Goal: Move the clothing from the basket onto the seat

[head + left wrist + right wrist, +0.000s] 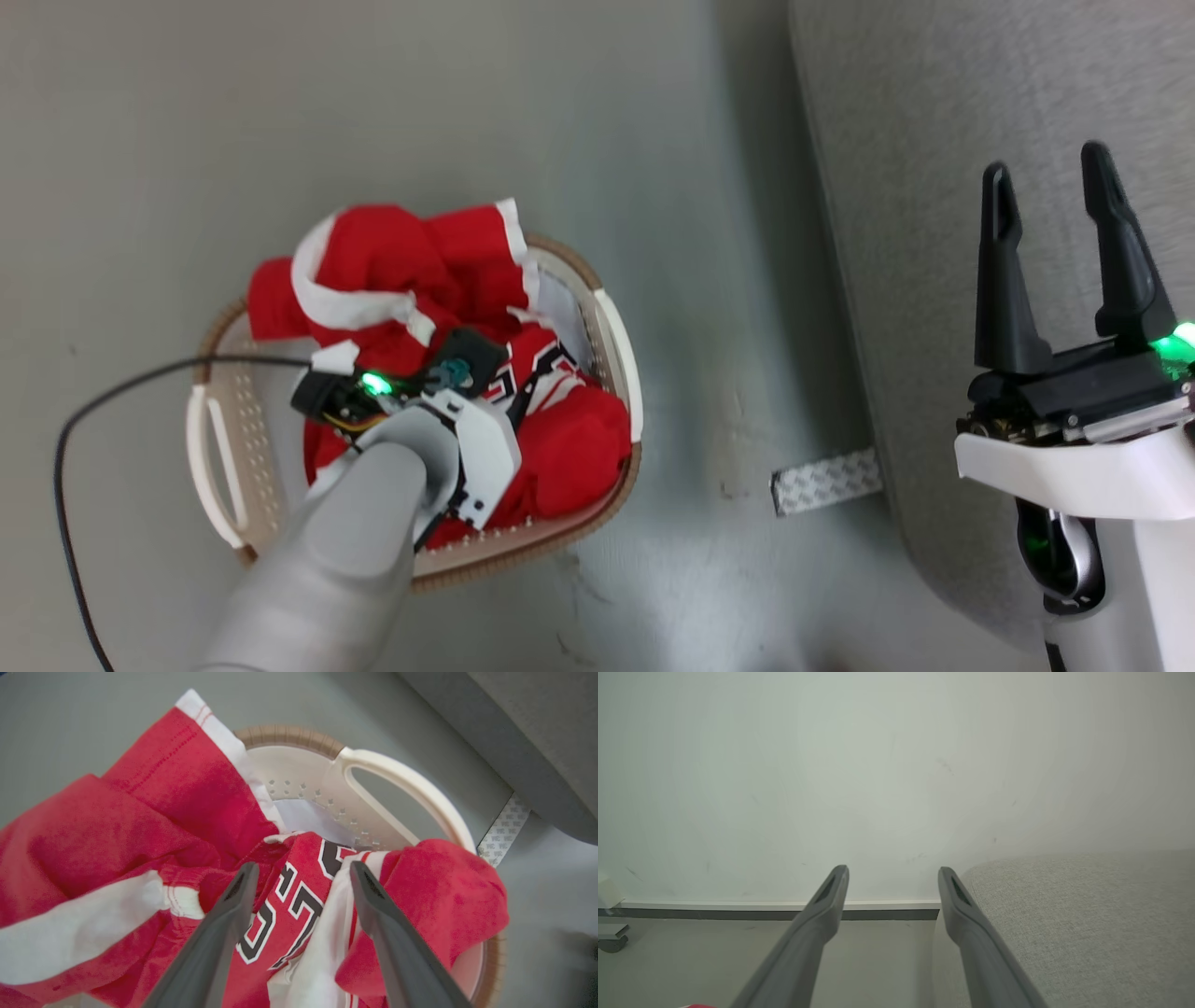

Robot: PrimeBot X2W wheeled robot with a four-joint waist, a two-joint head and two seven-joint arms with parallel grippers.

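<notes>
Looking at your basket (260,429) first: it sits on the floor (187,112), apart from the seat (934,140), and it's stuffed with the clothing (383,252) — a red heap with white trim that bulges over the rim at the top of the head view. The basket's long axis runs across that view, handle to handle, with the right-hand end toward the seat. The lettered garment (280,905) lies mid-pile. Your left gripper (303,868) hangs over the pile, fingers spread wide on either side of that lettering and gripping nothing; can't tell if the tips touch cloth. Your right gripper (1046,163) is just as wide open and empty — fingers pointing up the head view over the seat's edge.
</notes>
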